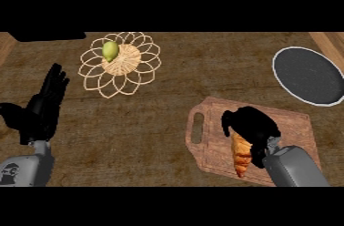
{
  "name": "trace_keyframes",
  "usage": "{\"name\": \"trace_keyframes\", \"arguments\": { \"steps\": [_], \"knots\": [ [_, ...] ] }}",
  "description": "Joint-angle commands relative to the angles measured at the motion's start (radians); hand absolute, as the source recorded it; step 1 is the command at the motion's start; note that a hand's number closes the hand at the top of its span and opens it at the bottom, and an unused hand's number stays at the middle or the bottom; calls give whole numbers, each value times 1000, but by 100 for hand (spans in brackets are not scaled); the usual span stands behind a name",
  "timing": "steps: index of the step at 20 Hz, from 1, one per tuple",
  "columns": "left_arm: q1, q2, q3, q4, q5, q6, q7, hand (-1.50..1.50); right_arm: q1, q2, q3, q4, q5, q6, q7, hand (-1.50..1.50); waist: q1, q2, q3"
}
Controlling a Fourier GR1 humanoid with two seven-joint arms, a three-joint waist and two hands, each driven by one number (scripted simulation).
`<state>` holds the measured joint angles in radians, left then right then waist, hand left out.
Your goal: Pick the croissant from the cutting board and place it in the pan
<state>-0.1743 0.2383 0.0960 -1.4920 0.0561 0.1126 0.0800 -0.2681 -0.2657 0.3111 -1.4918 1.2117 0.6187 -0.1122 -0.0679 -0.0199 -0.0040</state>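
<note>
Golden croissant (241, 156) lies on the board (295, 125), under the right hand (250, 125), whose fingers curl down over its top end. For a sound pick, I'd close round the thick middle, lift straight up, then carry it ahead and right to the pan (308, 75). Left hand (43, 106) rests open at the left edge.

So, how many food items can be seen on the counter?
2. A croissant lies on the cutting board, partly under the right hand. A green fruit sits on the woven mat, far left.
</note>
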Motion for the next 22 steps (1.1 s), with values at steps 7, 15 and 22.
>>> {"name": "trace_keyframes", "arguments": {
  "steps": [7,15,22],
  "knots": [
    [-30,-10,4,51,-7,3,-27,0,134,232,-180,-450,-26,-221,328,150,16,11,3],
    [-85,3,7,66,1,-36,-25,0,71,263,-338,-635,-127,-197,451,150,59,19,4],
    [-60,-35,-30,14,-24,-7,4,0,-116,195,-735,-379,-419,-284,363,150,71,22,5]
  ]
}}
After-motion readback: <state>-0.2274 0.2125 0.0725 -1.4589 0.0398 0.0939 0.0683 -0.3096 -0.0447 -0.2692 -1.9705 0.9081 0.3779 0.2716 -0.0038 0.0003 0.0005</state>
